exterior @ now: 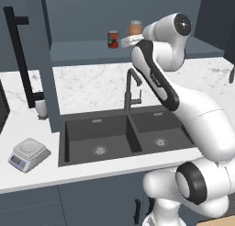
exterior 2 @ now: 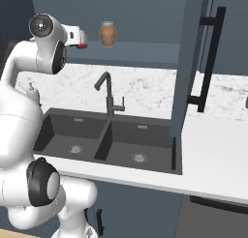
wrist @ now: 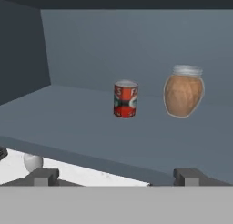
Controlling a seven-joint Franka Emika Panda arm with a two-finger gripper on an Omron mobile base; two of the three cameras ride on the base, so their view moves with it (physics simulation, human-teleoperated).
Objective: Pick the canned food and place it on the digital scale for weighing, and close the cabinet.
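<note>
The can [wrist: 125, 99] stands upright inside the cabinet [wrist: 91, 123], apart from the jar [wrist: 183, 91]; the gripper [wrist: 116, 176], spread wide and empty, hovers outside the shelf edge.

Small cylindrical red-label can [wrist: 125, 99]: red w/ dark green band, white patches, silvery top. Rounded clear glass jar [wrist: 183, 95], mottled tan-brown contents, pale grey lid. Dark slate-blue wall cabinet [wrist: 86, 54], matte inside; black bar handle [exterior 2: 208, 58]. Plain white table; marble-pattern wall behind, grey veining. Dark charcoal double sink [exterior: 114, 137], matte black tap [exterior: 131, 89]. Square white-grey digital scale [exterior: 28, 154], bluish display. Arm white, dark joints.
</note>
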